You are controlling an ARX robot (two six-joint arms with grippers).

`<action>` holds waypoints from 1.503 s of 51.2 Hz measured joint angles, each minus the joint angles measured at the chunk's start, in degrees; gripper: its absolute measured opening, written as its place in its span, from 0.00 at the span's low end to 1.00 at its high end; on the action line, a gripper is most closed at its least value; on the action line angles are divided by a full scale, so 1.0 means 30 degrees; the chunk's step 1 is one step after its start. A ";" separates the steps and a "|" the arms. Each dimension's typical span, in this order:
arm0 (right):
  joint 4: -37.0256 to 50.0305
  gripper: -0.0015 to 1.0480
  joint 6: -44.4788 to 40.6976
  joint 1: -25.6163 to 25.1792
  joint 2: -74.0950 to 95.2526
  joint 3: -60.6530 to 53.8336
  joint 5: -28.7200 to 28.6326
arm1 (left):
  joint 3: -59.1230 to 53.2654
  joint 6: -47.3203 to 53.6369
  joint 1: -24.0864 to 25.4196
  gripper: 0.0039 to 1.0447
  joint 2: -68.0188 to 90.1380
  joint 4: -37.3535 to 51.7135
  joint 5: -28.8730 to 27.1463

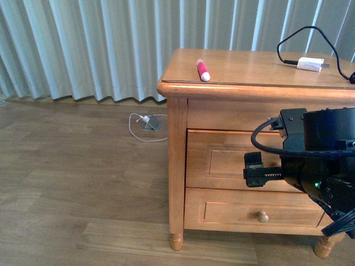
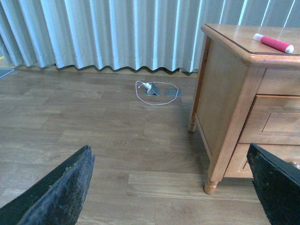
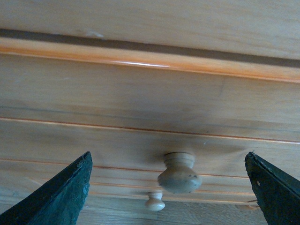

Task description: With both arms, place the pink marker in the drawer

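Note:
The pink marker [image 1: 203,70] lies on top of the wooden nightstand [image 1: 177,166], near its left edge; it also shows in the left wrist view as the marker [image 2: 273,43]. The upper drawer [image 1: 222,160] is closed. My right gripper [image 1: 254,169] hovers just in front of it, open. In the right wrist view the drawer's round knob [image 3: 179,172] sits between the spread fingers [image 3: 56,197], untouched. The lower drawer's knob [image 3: 154,201] shows beyond it. My left gripper [image 2: 171,187] is open over the floor, left of the nightstand, holding nothing.
A white charger block [image 1: 310,64] with a black cable lies on the back right of the nightstand top. On the floor by the curtains [image 1: 83,44] a white cable loops round a grey floor socket [image 1: 148,123]. Bare wood flooring [image 2: 93,131] spreads left of the furniture.

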 joint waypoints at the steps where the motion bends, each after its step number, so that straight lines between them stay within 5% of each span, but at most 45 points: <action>1: -0.0036 0.92 0.0007 -0.0095 0.0138 0.0131 0.0000 | 0.0000 0.0000 0.0000 0.95 0.0000 0.0000 0.0000; 29: -0.0007 0.92 0.0073 -0.0648 0.0896 0.0510 -0.0036 | 0.0000 0.0000 0.0000 0.95 0.0000 0.0000 0.0000; 52: -0.1297 0.26 0.0481 -0.0568 0.0889 0.0903 -0.0663 | 0.0000 0.0000 0.0000 0.95 0.0000 0.0000 0.0000; 67: -0.2922 0.22 0.2127 -0.0685 0.0051 0.0568 -0.1450 | 0.0000 0.0000 0.0000 0.95 0.0000 0.0000 0.0000; 77: -0.3075 0.22 0.3497 -0.0641 -0.2725 -0.3206 -0.2477 | 0.0000 0.0000 0.0000 0.95 0.0000 0.0000 0.0000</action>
